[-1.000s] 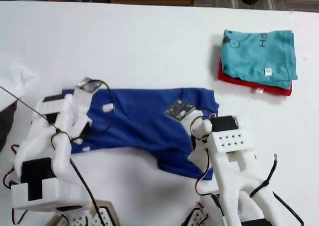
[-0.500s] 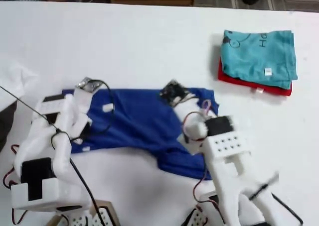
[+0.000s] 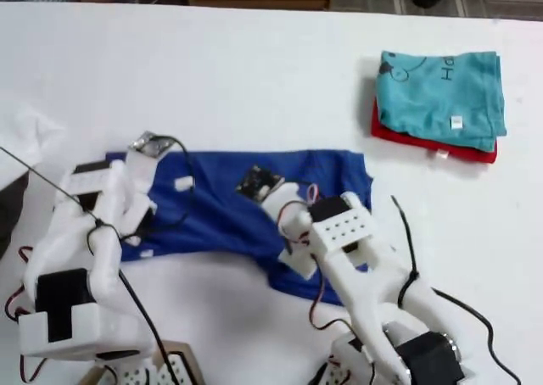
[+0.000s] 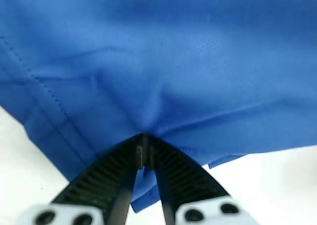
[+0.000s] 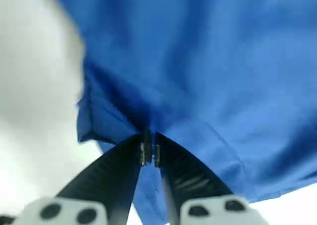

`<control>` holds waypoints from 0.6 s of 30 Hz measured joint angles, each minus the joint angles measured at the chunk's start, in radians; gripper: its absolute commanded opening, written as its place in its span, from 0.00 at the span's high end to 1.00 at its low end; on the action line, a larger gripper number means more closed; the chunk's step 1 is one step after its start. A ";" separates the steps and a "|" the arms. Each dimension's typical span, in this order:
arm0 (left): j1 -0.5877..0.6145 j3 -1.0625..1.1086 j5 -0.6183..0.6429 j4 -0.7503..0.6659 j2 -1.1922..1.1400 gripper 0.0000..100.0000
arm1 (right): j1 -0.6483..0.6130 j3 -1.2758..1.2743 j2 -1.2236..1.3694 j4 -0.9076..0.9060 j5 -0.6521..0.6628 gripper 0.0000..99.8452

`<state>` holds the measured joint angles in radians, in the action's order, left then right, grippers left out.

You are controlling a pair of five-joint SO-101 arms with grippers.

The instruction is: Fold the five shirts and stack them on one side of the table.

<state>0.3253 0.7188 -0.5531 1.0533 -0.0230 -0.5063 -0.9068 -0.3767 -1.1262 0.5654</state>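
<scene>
The white table (image 3: 254, 71) is carrying a blue shirt (image 3: 221, 203), which is lying spread across its near middle. A teal shirt (image 3: 441, 88) is sitting folded on a red shirt (image 3: 428, 150) at the far right. The left gripper (image 4: 143, 153) is pinching the blue shirt's left end, with its fingers clenched on the cloth. The right gripper (image 5: 148, 150) is closed but empty over the cloth nearer the shirt's middle.

Fixed high, looking down over the white table (image 3: 254, 63); from both wrists, close against the same blue fabric shirt (image 3: 222, 205).

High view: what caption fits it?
Left gripper pinches a blue shirt on the table, with the empty right gripper over it; folded teal shirt lies atop a red shirt.
</scene>
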 measured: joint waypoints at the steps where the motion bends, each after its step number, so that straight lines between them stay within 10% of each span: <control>1: 0.000 0.000 0.000 0.000 0.000 0.97 | -0.018 0.000 -0.018 -0.021 -0.002 0.98; 8: 0.000 0.000 0.000 0.000 0.000 0.97 | -0.126 -0.003 -0.222 -0.153 0.034 0.98; 18: 0.000 0.000 0.000 0.000 0.000 0.97 | 0.064 -0.126 -0.305 0.012 0.083 0.98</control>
<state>0.3253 0.7188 -0.5531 1.0533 -0.0230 -0.4419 -1.0326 -0.6820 -1.1139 0.6483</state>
